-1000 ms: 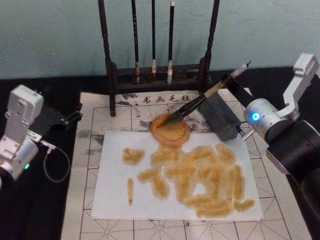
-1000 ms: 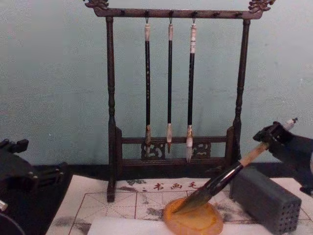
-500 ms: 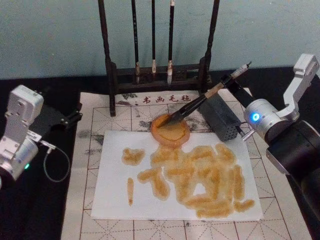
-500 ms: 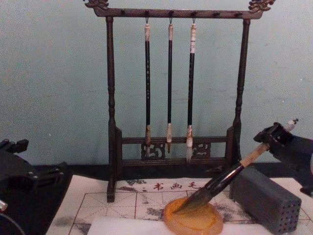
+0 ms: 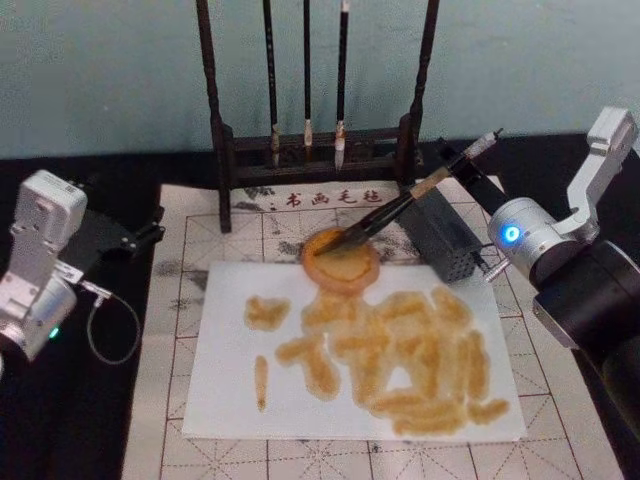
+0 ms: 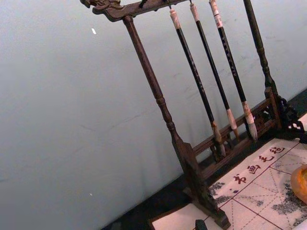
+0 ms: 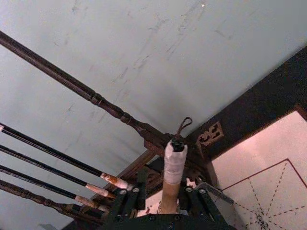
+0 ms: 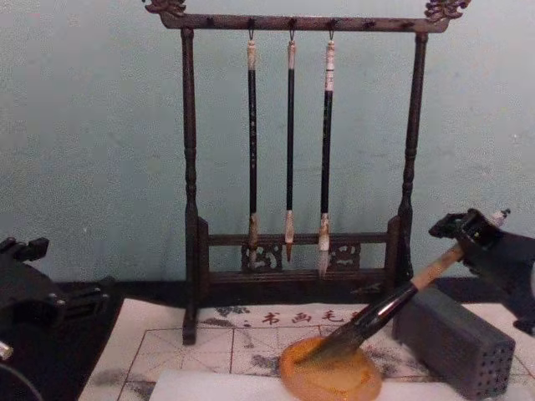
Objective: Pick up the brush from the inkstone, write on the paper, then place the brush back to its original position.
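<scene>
Amber wet strokes cover much of the paper (image 5: 350, 350), a white sheet lying on the gridded mat (image 5: 200, 240) forward of the robot. Just beyond the sheet's far edge sits the inkstone (image 5: 342, 260), a round orange dish, and the dark tuft of the brush (image 5: 400, 207) rests inside it. From there the brush slants up and away to the right gripper (image 5: 455, 165), which is opening around the upper end of the tan handle; in the right wrist view the whitish end with its small loop (image 7: 175, 158) pokes out between the parting fingers (image 7: 129, 199). Directly below that gripper, under the slanting handle, stands the grey perforated block (image 8: 456, 341), beside the inkstone. Behind the gripper and to its left rises the dark wooden brush rack (image 8: 292, 167) with three thin brushes (image 8: 290, 142) hanging from it. Far across the mat from the working gripper, the left arm (image 5: 40, 260) sits parked at the table's left side, and its fingers stand wide open.
</scene>
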